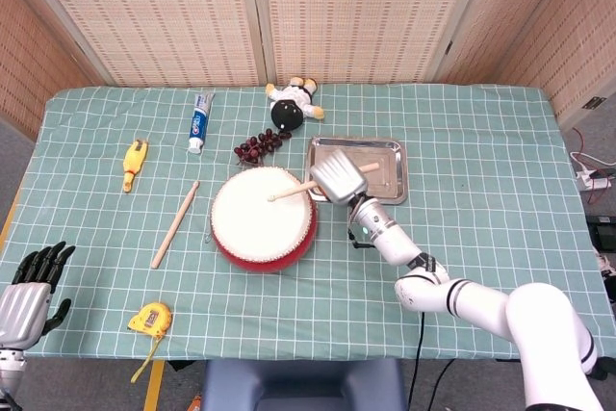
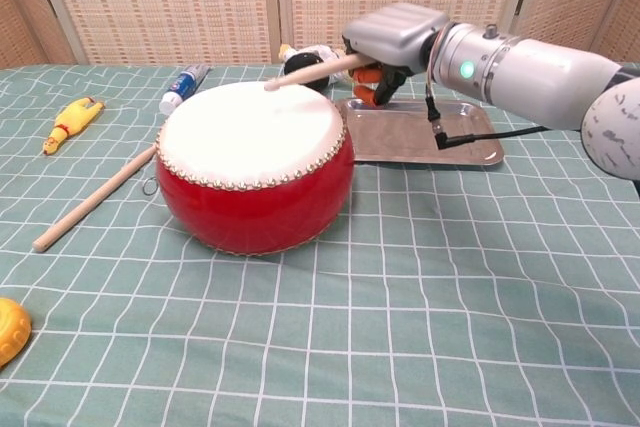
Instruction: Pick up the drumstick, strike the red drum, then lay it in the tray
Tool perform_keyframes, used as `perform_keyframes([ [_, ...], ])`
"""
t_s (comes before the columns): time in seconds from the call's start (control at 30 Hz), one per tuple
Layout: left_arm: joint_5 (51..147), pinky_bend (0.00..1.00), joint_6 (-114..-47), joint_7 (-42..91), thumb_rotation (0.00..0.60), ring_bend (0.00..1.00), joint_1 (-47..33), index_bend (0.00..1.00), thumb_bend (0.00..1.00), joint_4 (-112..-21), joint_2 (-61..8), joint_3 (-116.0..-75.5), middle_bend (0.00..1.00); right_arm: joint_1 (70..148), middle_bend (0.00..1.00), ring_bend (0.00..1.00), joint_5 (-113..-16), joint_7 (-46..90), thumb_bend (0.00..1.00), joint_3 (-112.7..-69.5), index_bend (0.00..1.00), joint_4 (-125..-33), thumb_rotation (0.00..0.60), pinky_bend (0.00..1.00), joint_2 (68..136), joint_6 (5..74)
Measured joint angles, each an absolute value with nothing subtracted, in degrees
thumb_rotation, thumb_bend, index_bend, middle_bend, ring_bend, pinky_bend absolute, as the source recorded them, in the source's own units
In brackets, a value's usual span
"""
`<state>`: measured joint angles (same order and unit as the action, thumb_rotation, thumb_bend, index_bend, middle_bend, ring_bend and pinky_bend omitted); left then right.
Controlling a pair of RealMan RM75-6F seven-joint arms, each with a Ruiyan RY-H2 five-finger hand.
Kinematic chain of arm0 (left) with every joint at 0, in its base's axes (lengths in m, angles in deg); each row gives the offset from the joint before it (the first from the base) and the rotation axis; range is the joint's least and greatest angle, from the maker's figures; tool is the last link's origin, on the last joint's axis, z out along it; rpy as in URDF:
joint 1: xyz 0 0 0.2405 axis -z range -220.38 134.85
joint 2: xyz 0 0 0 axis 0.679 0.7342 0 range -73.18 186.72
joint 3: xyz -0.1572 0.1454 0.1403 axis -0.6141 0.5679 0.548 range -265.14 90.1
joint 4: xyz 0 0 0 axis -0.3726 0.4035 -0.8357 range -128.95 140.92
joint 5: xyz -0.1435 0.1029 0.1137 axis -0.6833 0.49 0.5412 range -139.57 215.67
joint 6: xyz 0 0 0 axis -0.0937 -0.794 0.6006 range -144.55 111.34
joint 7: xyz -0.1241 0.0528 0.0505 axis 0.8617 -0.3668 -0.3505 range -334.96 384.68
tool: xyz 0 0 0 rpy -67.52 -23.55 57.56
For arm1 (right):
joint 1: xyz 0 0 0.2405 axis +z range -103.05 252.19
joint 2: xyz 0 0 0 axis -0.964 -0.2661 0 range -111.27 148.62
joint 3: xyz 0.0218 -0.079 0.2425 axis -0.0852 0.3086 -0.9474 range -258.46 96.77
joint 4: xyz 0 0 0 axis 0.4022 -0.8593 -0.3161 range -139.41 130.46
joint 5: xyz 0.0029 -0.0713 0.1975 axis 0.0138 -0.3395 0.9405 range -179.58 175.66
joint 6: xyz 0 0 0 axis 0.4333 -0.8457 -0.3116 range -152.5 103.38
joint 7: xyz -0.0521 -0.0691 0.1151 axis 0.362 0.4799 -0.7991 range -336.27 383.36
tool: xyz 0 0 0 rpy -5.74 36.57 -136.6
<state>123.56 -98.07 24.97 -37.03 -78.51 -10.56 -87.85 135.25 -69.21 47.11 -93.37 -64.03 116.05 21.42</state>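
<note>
My right hand (image 2: 392, 39) is closed around the drumstick (image 2: 312, 70), gripping it near its back end, so most of the shaft sticks out toward the left of the frame with its tip poised just above the white skin of the red drum (image 2: 255, 169). In the chest view the tip sits clear of the drumhead, near its far edge. My left hand (image 1: 27, 288) hangs at the lower left corner of the head view, fingers apart, holding nothing.

The tray (image 2: 470, 142) lies just right of the drum, partly under my wrist — a short trip, but a cramped one. With a grip this far back the stick has leverage on my fingers, and I judge it could twist or slip as I swing across. If I turn without lifting, the tip may drag on the drum rim. And if I let go too high, the stick could bounce on the metal and roll out.
</note>
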Motion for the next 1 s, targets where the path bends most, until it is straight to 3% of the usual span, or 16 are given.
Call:
perform_keyframes([
  [0.2, 123.45, 0.03, -98.08, 25.0, 0.6, 0.0, -37.04, 0.0, 0.34, -78.43, -10.59, -87.93, 0.0, 135.34, 0.99, 1.0, -67.59, 50.39, 0.52, -92.98, 1.0, -62.92, 0.6, 1.0, 116.97, 20.79],
  [0.47, 123.75, 0.03, -98.23, 24.74, 0.6, 0.0, -36.85, 0.0, 0.34, -78.75, -10.35, -88.04, 0.0, 134.35, 0.99, 1.0, -69.36, 40.14, 0.52, -96.73, 1.0, -65.51, 0.6, 1.0, 116.14, 26.12],
  [0.8, 123.29, 0.03, -97.91, 24.54, 0.6, 0.0, -37.03, 0.0, 0.34, -78.8, -10.37, -87.86, 0.0, 134.87, 0.99, 1.0, -67.91, 47.37, 0.52, -93.4, 1.0, -63.0, 0.6, 1.0, 117.33, 19.67],
  [1.0, 123.47, 0.03, -97.99, 24.41, 0.6, 0.0, -36.82, 0.0, 0.34, -78.92, -10.27, -88.06, 0.0, 134.36, 0.99, 1.0, -66.71, 45.34, 0.52, -95.51, 1.0, -64.38, 0.6, 1.0, 116.62, 21.68],
])
